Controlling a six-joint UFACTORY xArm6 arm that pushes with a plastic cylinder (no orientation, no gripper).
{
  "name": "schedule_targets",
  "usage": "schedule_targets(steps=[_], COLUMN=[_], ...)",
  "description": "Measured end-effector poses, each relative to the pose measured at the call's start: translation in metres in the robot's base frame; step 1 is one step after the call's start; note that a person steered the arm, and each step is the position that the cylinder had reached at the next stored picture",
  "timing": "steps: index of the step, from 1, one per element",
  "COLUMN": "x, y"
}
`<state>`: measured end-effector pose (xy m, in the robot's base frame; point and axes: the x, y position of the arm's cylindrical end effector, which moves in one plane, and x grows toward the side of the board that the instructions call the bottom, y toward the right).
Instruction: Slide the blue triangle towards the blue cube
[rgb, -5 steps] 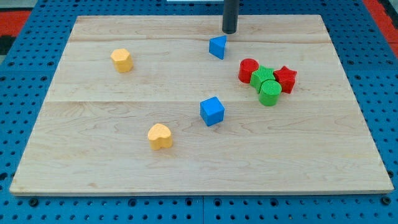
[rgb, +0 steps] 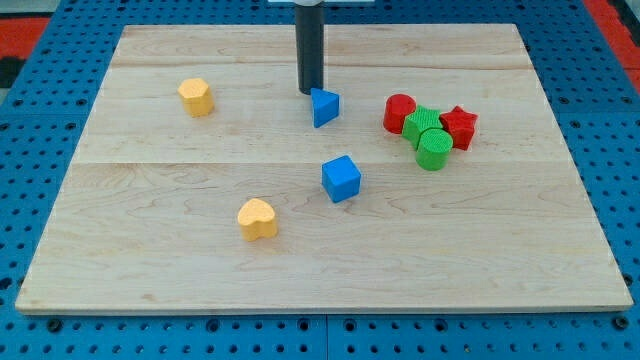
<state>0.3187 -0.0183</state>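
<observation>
The blue triangle (rgb: 324, 107) lies on the wooden board a little above the view's middle. The blue cube (rgb: 341, 178) sits below it and slightly to the right, with a gap between them. My tip (rgb: 310, 91) stands right against the triangle's upper left corner; whether it touches cannot be told. The dark rod rises straight up from there to the view's top edge.
A red cylinder (rgb: 399, 113), two green blocks (rgb: 421, 125) (rgb: 433, 150) and a red star (rgb: 460, 126) cluster at the right. A yellow block (rgb: 196, 96) lies upper left, a yellow heart (rgb: 258, 219) lower left. The board (rgb: 150, 260) rests on a blue pegboard.
My tip moved left and down from near the top edge. The blue triangle shifted down and left, closer to the blue cube. The other blocks did not move.
</observation>
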Motion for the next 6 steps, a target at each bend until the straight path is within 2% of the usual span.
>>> schedule_targets(steps=[2,3,5,6], x=[0.005,0.031,0.086,0.096], y=[0.026,0.019,-0.036,-0.05])
